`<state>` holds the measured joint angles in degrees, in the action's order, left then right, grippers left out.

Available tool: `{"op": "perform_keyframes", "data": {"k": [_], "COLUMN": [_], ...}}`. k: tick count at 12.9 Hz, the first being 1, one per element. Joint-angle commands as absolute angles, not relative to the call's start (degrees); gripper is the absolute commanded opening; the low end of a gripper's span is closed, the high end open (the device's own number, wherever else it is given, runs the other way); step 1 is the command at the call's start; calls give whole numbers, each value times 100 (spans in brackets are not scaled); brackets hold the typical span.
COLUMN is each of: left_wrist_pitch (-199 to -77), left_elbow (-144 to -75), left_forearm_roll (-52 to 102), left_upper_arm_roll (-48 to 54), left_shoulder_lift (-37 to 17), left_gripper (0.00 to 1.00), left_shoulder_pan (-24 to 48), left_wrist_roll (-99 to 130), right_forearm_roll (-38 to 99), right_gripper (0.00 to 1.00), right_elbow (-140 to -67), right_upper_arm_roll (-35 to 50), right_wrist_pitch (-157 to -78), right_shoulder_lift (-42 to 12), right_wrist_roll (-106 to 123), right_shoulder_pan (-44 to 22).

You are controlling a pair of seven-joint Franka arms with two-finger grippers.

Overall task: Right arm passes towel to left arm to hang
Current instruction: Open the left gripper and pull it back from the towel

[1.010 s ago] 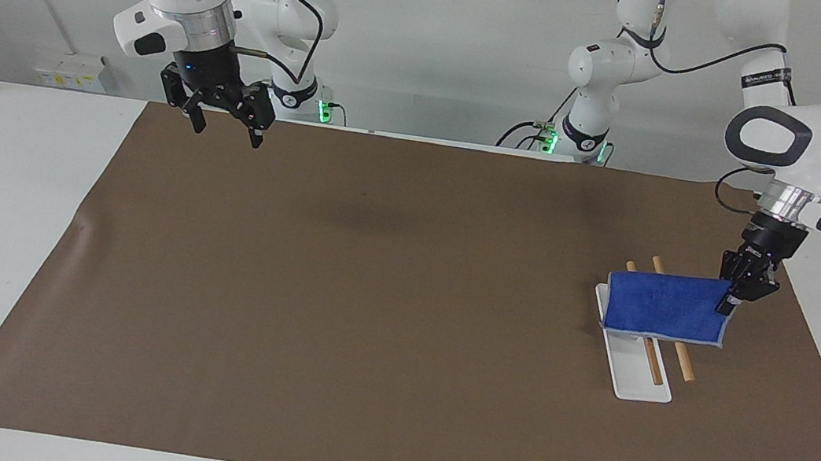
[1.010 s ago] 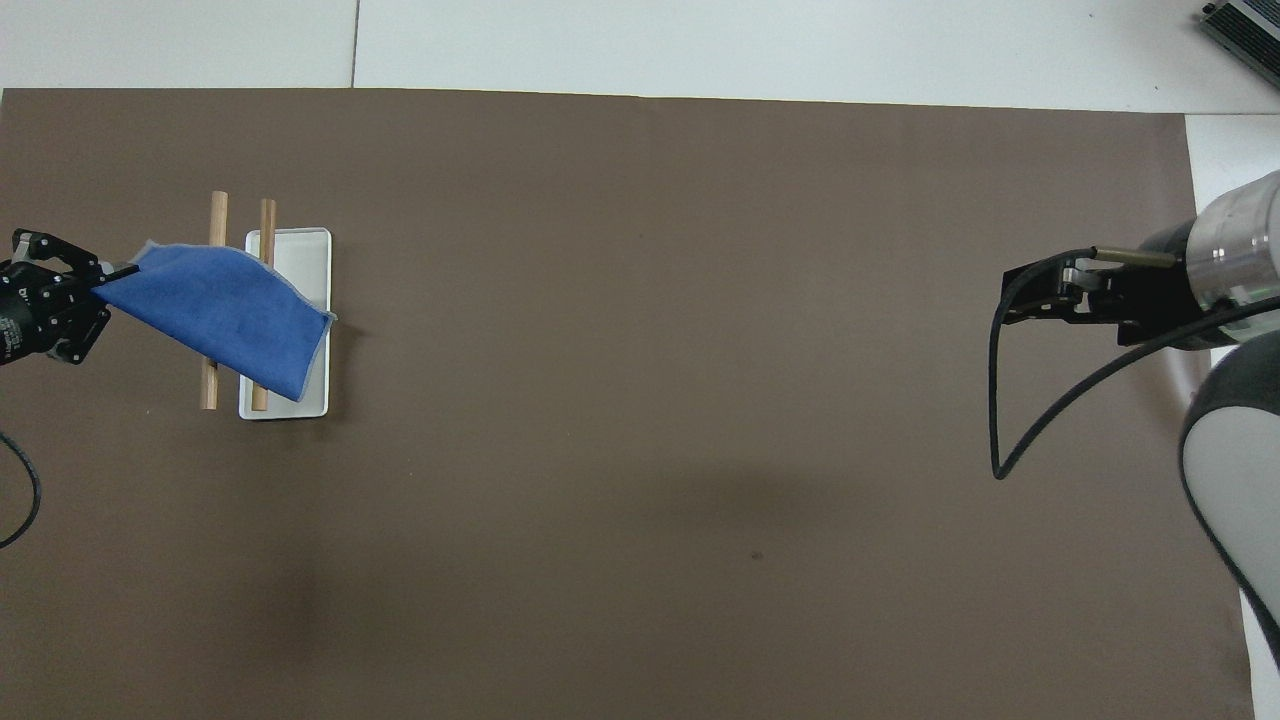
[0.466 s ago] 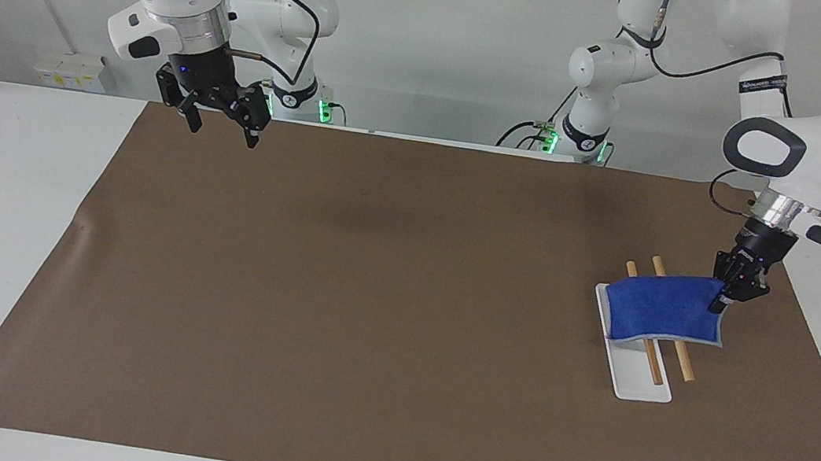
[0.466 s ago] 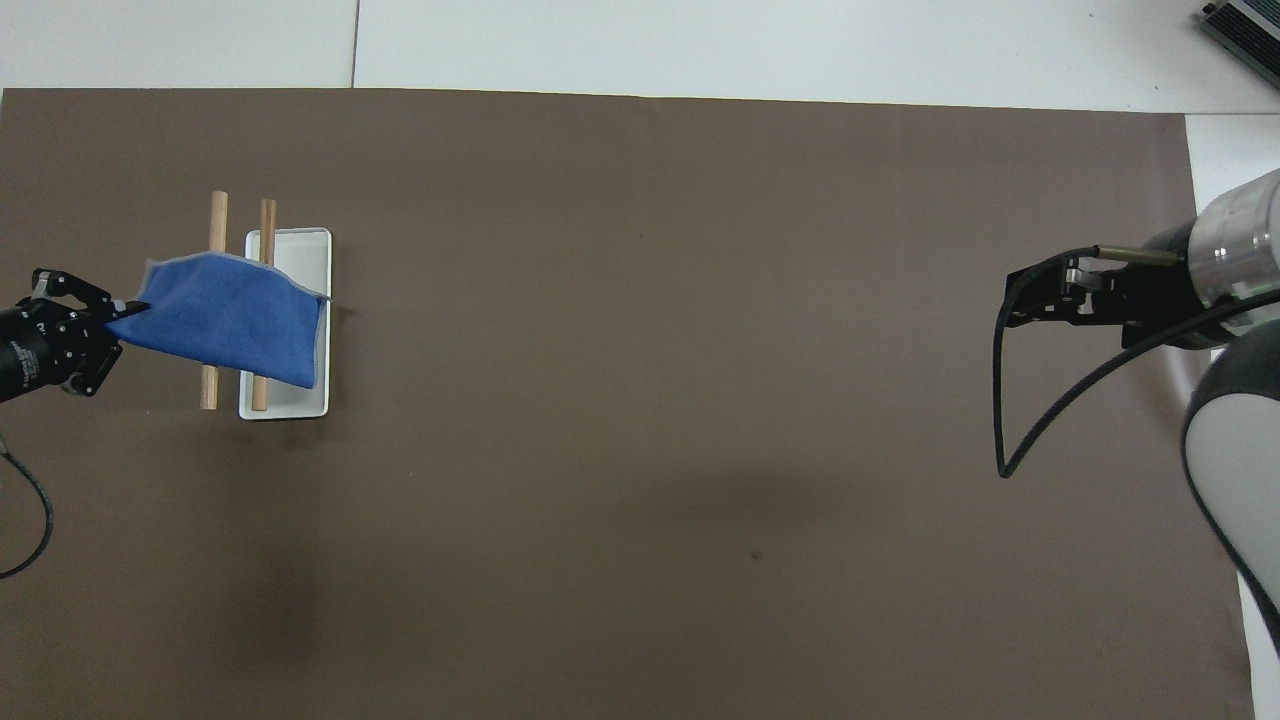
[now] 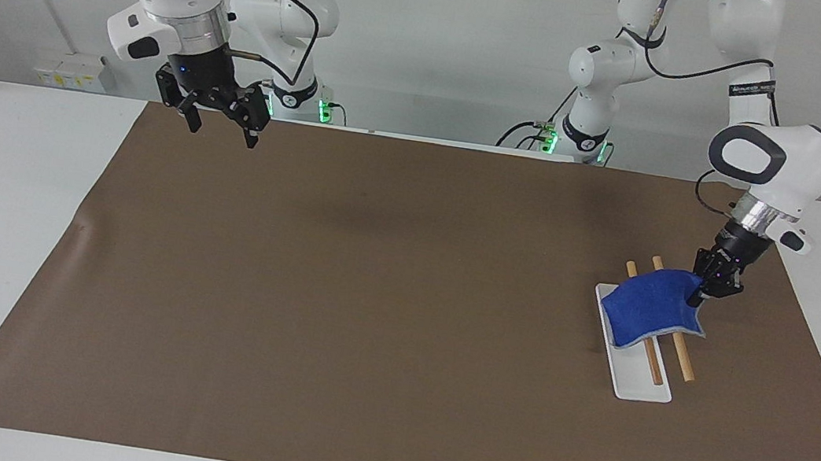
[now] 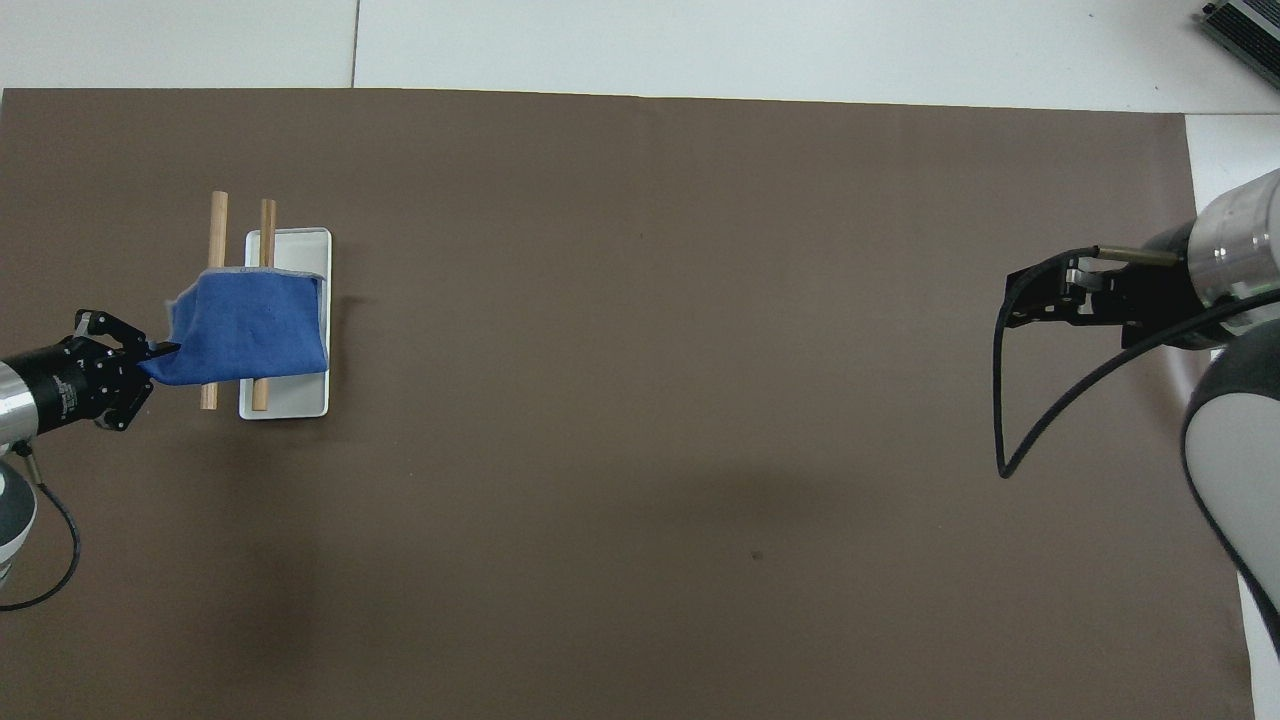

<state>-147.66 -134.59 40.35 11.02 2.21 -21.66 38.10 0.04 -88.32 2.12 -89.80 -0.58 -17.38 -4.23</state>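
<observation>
Left gripper (image 5: 697,297) clamped on towel (image 5: 647,316) corner, draped over 2 dowels (image 5: 682,357); right gripper (image 5: 221,121) fingers apart, waiting over mat (image 5: 367,320).

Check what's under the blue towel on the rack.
Under the royal-blue folded towel pass two wooden rods and the white rectangular tray; their ends stick out, their middles are covered. The left hand grips one corner.

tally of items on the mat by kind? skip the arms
Blue towel: 1, draped over the dowels, one corner held by the left gripper
Wooden dowels: 2
White tray: 1
Total: 4
</observation>
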Motion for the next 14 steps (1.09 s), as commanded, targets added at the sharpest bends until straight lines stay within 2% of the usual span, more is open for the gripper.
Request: {"op": "perform_keyframes", "data": {"k": [1, 3, 4, 5, 8, 9, 14], "left_wrist_pitch": [-14984, -15038, -15038, -15038, -15038, -15038, -14750], "left_elbow": [-13947, -14010, -14010, -13992, -13913, -13870, -13054], "left_forearm_roll": [4052, 4052, 4052, 4052, 4052, 4052, 4043], "left_upper_arm_roll": [1134, 1143, 1143, 1143, 1143, 1143, 1143], "left_shoulder_lift": [536, 571, 563, 563, 519, 501, 185], "left_gripper": [0, 0, 14, 40, 71, 75, 76], "left_shoulder_pan": [-2224, -2215, -2215, -2215, -2197, -2215, -2215], "left_wrist_roll": [3779, 3771, 3771, 3762, 3762, 3753, 3762], "right_forearm_roll": [-62, -70, -70, -70, -70, -70, -70], "right_gripper": [100, 100, 100, 100, 100, 100, 100], "right_elbow": [-8824, -8816, -8824, -8824, -8903, -8921, -8921], "right_upper_arm_roll": [202, 202, 193, 202, 202, 202, 229], "right_wrist_pitch": [-8930, -8930, -8912, -8912, -8886, -8894, -8938], "right_shoulder_lift": [-53, -44, -44, -44, 0, 9, 9], "right_wrist_roll": [-1600, -1600, -1591, -1565, -1521, -1529, -1529], "right_shoulder_pan": [-439, -439, -431, -422, -431, -465, -475]}}
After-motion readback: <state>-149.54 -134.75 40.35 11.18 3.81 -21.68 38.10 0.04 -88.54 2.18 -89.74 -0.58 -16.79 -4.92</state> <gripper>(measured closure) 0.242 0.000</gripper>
